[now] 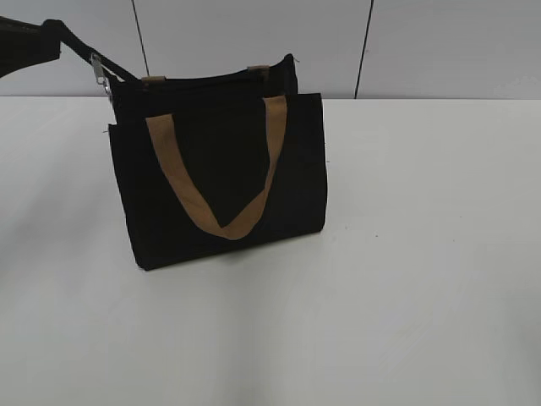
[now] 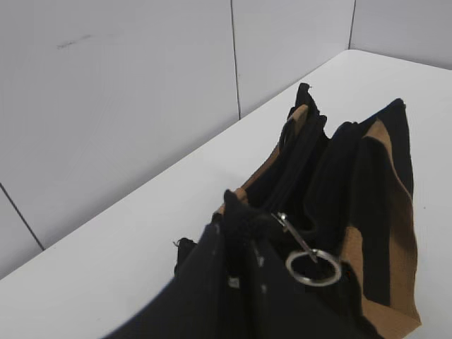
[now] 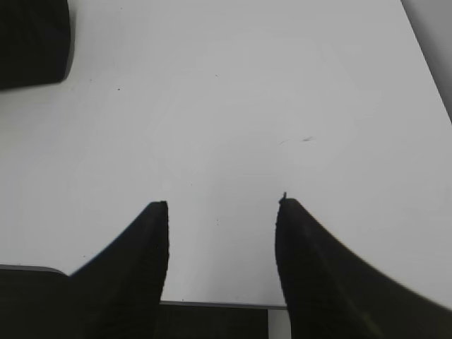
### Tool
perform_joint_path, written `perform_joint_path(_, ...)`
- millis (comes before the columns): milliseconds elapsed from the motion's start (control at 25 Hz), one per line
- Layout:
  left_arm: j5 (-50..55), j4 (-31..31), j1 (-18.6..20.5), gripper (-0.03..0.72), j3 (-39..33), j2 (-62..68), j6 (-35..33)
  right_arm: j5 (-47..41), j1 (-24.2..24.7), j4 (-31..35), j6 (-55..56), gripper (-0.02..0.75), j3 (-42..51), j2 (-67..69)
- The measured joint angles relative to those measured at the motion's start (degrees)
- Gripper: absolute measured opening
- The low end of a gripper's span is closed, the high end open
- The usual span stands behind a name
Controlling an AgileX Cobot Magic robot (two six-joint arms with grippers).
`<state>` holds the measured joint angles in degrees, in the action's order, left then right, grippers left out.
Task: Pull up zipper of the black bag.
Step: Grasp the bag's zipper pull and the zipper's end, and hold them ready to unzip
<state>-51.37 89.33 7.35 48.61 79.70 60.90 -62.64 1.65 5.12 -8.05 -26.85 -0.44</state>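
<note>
The black bag [image 1: 221,182] stands upright on the white table, one tan strap handle hanging down its front. Its zipper [image 1: 203,79] runs along the top edge, and a black fabric tail stretches up and left from the bag's left corner. The silver pull [image 1: 99,71] with a ring hangs on that tail. My left gripper [image 1: 56,35] is shut on the tail's end, above and left of the bag. In the left wrist view the gripper [image 2: 244,222] pinches black fabric, and the ring pull [image 2: 311,265] dangles just right of it. My right gripper [image 3: 222,212] is open and empty over the table.
The white table [image 1: 423,254] extends around the bag, with a grey panelled wall [image 1: 254,34] right behind it. A dark shape [image 3: 32,42] sits in the upper left corner of the right wrist view. The table's near edge [image 3: 212,304] shows between the right fingers.
</note>
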Motion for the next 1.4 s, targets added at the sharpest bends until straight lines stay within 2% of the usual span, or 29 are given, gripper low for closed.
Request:
perform_joint_path(760, -2.36, -2.31, 0.00, 0.023, 0.00, 0.00, 0.14, 0.27, 0.00, 2.20, -0.18, 0.377, 0.00, 0.00)
perform_joint_path(880, -2.36, -2.40, 0.00, 0.023, 0.00, 0.00, 0.14, 1.01, 0.00, 5.76, -4.66, 0.377, -0.35, 2.00)
perform_joint_path(1200, -2.41, -2.48, 0.00, 0.022, 0.00, 0.00, 0.14, 8.13, 0.00, 15.64, -17.81, 0.377, -4.47, 18.83)
perform_joint_path(1400, -2.41, -2.48, 0.00, 0.022, 0.00, 0.00, 0.14, 15.42, -0.31, 22.25, -27.09, 0.377, -7.75, 30.01)
